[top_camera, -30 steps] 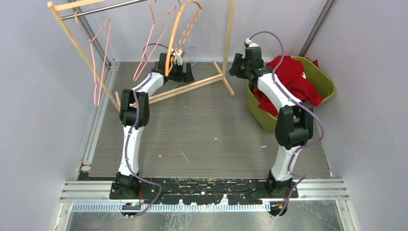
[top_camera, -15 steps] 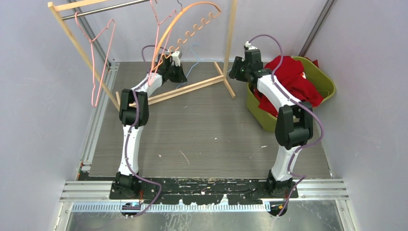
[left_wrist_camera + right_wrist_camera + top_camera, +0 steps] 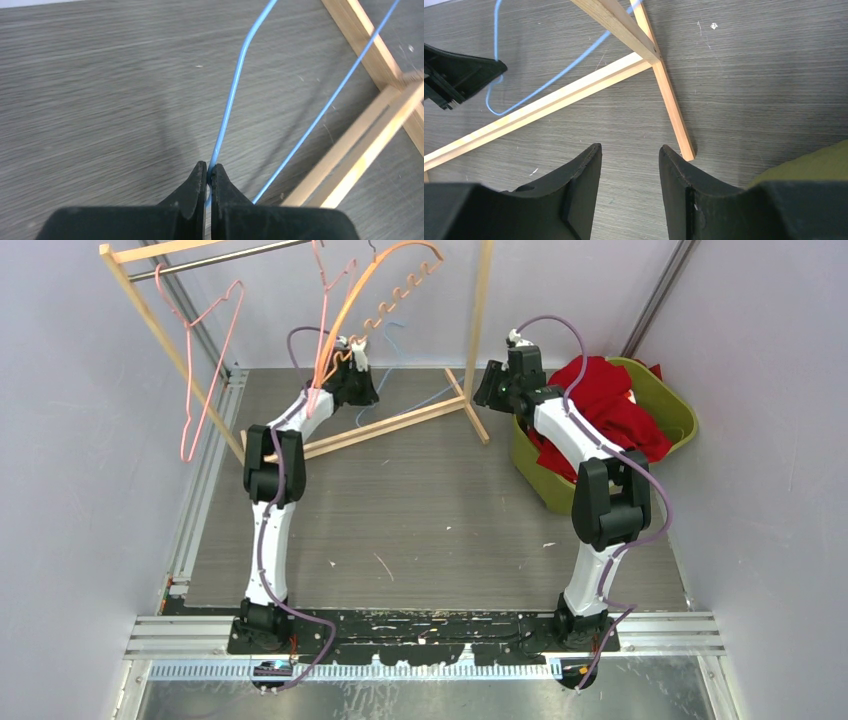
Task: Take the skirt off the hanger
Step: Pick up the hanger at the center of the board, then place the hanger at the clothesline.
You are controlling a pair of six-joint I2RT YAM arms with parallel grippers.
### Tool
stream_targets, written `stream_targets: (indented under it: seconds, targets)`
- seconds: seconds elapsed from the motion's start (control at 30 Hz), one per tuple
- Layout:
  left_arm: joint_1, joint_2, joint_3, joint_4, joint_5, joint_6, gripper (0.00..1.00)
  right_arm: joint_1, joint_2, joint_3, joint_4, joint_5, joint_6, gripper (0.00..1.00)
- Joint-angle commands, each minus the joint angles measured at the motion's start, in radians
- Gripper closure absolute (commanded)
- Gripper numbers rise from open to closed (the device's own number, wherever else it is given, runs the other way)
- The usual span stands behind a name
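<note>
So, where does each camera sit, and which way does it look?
Top: high behind the robot, looking down on table, wooden rack, green basket; left arm and right arm show.
Left wrist: faces down at table; left gripper shut on blue hanger.
Right wrist: faces down at rack; right gripper open.
Both wrist views share hanger and rack.

The hanger point(image 3: 233, 90) is made of smooth blue wire, the rack point(image 3: 669, 100) of pale wood, the bench point(image 3: 100, 100) of matt grey woodgrain.
</note>
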Motion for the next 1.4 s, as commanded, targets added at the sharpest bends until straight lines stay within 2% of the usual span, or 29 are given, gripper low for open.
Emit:
stream_targets:
  seconds: [0.0, 0.3, 0.53, 1.1, 1.37]
  targets:
    - [0.05, -0.106, -0.007, 0.081, -0.153, -0.034, 1.0, -0.006, -0.059, -0.008, 0.032, -0.006, 0.014, 0.49]
    - [0.093, -0.206, -0.176, 0.116, -0.246, -0.053, 1.0, -0.008, -0.069, -0.027, 0.039, -0.007, 0.02, 0.49]
    - [0.115, -0.422, -0.469, 0.148, -0.348, 0.001, 1.0, -0.008, -0.092, -0.041, 0.038, -0.021, 0.038, 0.5]
    - [0.114, -0.919, -0.916, 0.04, -0.681, 0.125, 1.0, -0.007, -0.222, -0.147, 0.073, -0.04, 0.072, 0.53]
    - [0.106, -1.141, -1.07, -0.005, -0.604, 0.141, 1.0, 0.004, -0.261, -0.188, 0.091, -0.041, 0.086, 0.53]
